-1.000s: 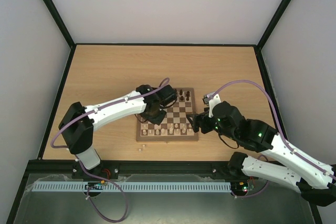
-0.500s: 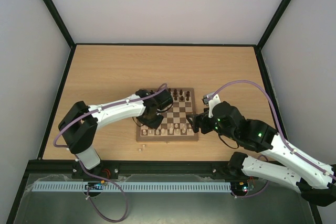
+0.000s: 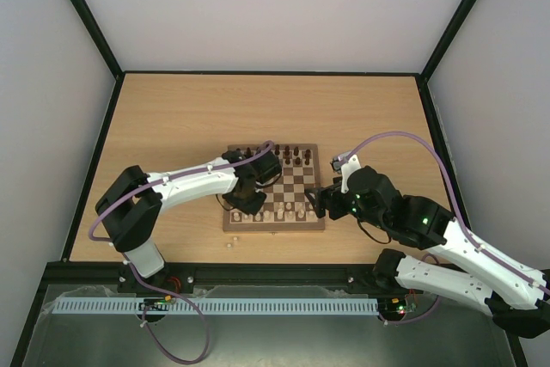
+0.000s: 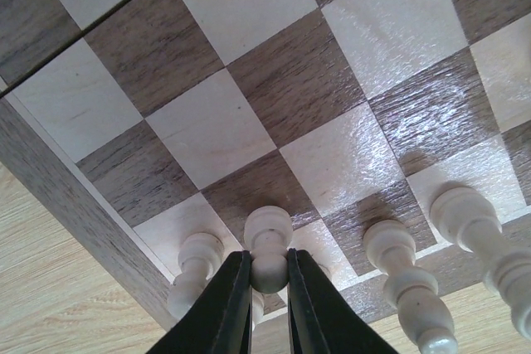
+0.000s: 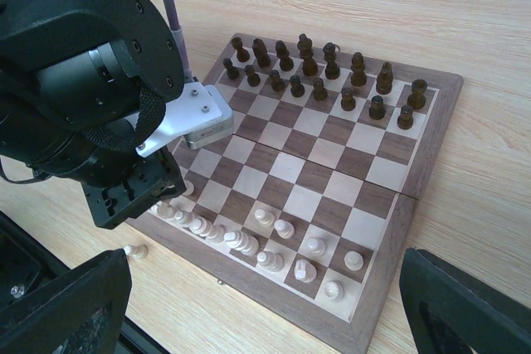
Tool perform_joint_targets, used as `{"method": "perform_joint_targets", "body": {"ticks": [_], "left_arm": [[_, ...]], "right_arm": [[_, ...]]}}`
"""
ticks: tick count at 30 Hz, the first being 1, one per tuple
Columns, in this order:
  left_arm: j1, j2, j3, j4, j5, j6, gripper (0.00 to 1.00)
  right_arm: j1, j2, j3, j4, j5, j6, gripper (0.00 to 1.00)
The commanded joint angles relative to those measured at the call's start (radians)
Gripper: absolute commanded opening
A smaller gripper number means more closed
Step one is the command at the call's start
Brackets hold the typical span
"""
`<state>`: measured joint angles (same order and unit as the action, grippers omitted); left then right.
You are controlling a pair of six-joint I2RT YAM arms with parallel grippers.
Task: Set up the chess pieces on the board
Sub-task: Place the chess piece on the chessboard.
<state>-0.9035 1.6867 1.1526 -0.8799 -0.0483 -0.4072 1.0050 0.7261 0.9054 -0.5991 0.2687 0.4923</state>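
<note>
- The left gripper (image 4: 267, 269) is pinched shut on a pale pawn (image 4: 269, 240), holding it by the neck just above the near-left corner of the board (image 4: 299, 80).
- The step in hand looks like seating this pawn among the pale pieces (image 5: 249, 242) at that corner. Whether its base already touches the square is hidden by the fingers.
- Next move, as I judge it: settle the pawn upright in the middle of its square, then open and lift straight up. Neighbouring pawns stand just beside the fingers, so a sideways exit could knock them.
- The right gripper (image 3: 321, 202) hangs wide open and empty beside the right edge of the board.
- No box or tray is in view; the board alone holds anything. The dark pieces (image 5: 319, 72) fill two tidy far rows, while the pale rows have gaps.
- Two loose pale pieces (image 3: 230, 242) lie on the table (image 3: 172, 118) near the board's front-left corner (probably next to fetch).
</note>
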Motion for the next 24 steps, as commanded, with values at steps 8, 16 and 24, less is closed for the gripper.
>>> {"method": "perform_joint_targets", "body": {"ticks": [8, 16, 24], "left_arm": [[0.005, 0.030, -0.004, 0.011, 0.014, 0.012, 0.16], [0.006, 0.041, -0.001, 0.012, 0.004, 0.010, 0.18], [0.008, 0.045, 0.007, 0.006, -0.005, 0.009, 0.23]], "right_arm": [[-0.002, -0.008, -0.010, 0.012, -0.007, -0.015, 0.89], [-0.003, -0.010, -0.010, 0.012, -0.011, -0.017, 0.89], [-0.003, -0.011, -0.012, 0.013, -0.016, -0.018, 0.89]]}}
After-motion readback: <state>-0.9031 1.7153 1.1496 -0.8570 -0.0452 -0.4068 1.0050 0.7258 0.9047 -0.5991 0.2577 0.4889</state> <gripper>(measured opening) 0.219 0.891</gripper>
